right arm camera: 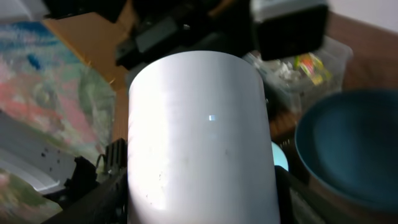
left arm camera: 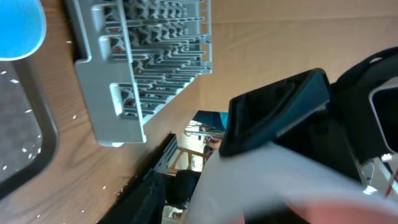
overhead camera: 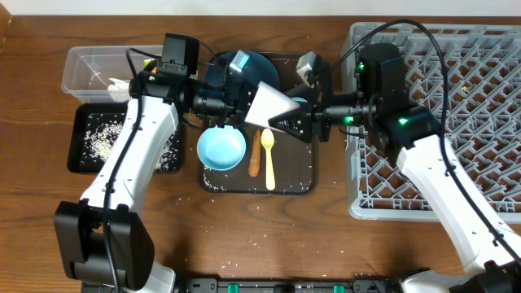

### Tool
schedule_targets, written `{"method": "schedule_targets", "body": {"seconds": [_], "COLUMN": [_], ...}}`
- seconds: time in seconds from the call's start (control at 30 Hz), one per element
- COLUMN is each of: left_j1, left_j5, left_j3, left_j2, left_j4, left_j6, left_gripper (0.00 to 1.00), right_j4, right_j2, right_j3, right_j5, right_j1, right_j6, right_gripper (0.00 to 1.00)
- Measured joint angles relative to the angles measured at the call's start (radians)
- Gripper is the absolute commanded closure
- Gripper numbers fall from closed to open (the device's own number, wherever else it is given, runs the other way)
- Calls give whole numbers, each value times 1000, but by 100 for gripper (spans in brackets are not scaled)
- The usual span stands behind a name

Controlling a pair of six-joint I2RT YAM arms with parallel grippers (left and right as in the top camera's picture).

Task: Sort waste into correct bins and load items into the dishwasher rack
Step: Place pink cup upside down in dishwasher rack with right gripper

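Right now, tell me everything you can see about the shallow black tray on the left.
The shallow black tray is rectangular with a low rim, matte, plastic by its look. It lies flat on the wooden table, in front of the clear tub and left of the brown serving tray. Inside lie scattered white rice grains. The left arm crosses above its right part, hiding that side.

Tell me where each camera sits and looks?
Overhead: above the table, looking straight down; left arm and right arm show.
Left wrist: on its arm, looks sideways at the rack; blurred dark robot parts show.
Right wrist: on its arm, faces the blue plate and clear tub; a white cylinder blocks much.
Shared: overhead and left wrist both see the rack.
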Motion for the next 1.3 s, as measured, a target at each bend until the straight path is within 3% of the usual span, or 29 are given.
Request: {"method": "schedule_targets", "body": {"seconds": [0.23, 0.57, 0.83, 1.13, 1.3], "left_j1": [2, 1, 1, 1, 1], "left_j5": [-181, -596, -801, -851, -857], "left_j3": [0, 0, -5, -8, -8], "left_j2": [0, 0, 0, 0, 0], "left_j4": [2, -2, -2, -2, -2], "left_j6": [0, 0, 1, 5, 5], "left_gripper": [51, 51, 51, 51, 51], "right_j4": [-245, -740, -962, -1026, -1025], "right_j2": [-103, -245, -81, 203, 272], "right_j3": [0, 51, 193, 251, 283], "right_j5": [225, 689, 894, 933, 918], "right_j1": [-140, -285, -286, -286, -286], "right_j6": [95, 219, 268, 267, 255], "right_gripper": [54, 57, 57, 55, 55]}}
